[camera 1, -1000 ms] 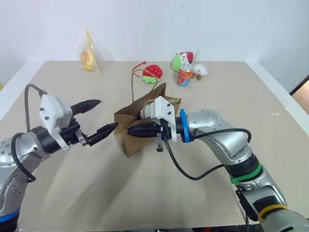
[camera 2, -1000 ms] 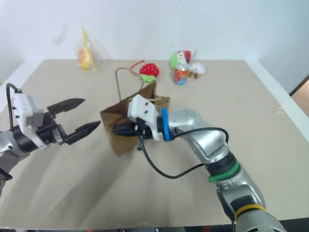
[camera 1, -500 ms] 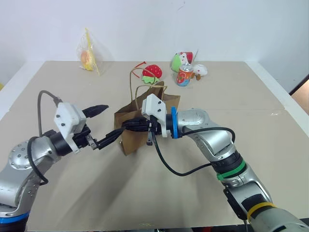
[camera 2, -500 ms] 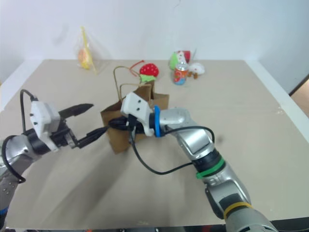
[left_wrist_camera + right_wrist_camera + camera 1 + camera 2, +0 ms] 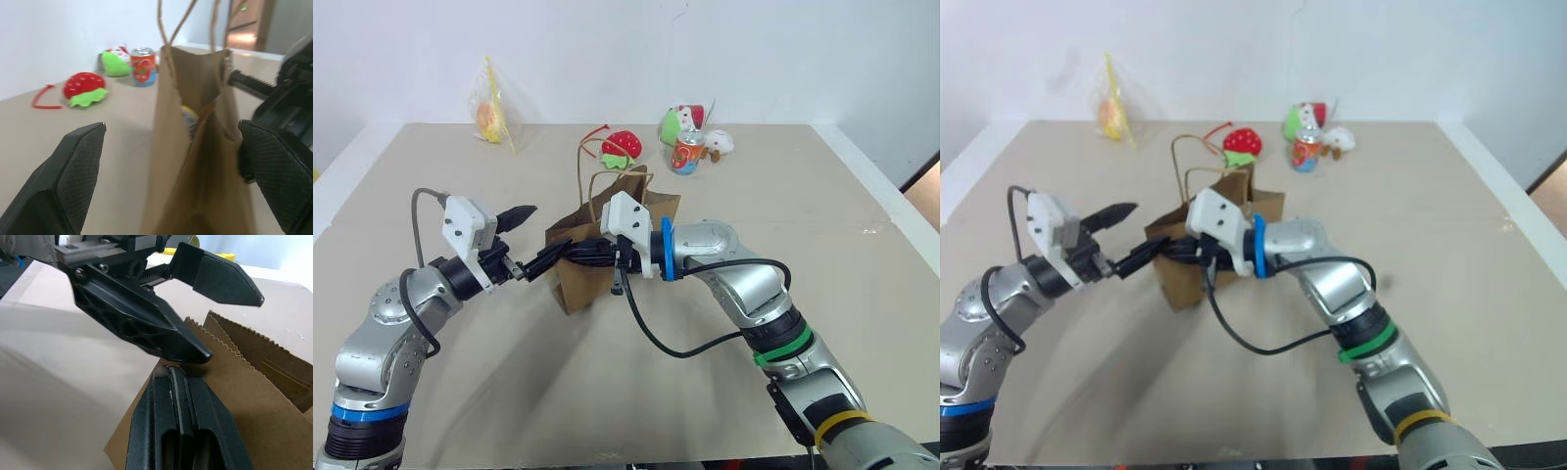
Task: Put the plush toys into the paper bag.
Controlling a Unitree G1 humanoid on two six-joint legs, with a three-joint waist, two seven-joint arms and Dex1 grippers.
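The brown paper bag (image 5: 592,282) stands upright at mid-table with its cord handles (image 5: 590,181) raised. My right gripper (image 5: 574,255) reaches in from the right and is shut in front of the bag's near side. My left gripper (image 5: 540,235) is open just left of the bag, one finger either side of the bag's near corner without touching it. Through the bag's mouth, the left wrist view shows a bit of a white-and-yellow plush toy (image 5: 189,116) inside. The rest of the bag's inside is hidden.
At the back of the table lie a red strawberry plush (image 5: 623,144), a red drink can (image 5: 687,155), a green-and-white toy (image 5: 677,121) and a small white toy (image 5: 719,142). A clear plastic bag (image 5: 492,115) with yellow trim stands at the back left.
My left gripper has moved right and forward, up to the bag's left side. The bag still stands upright behind my right gripper, which stayed shut.
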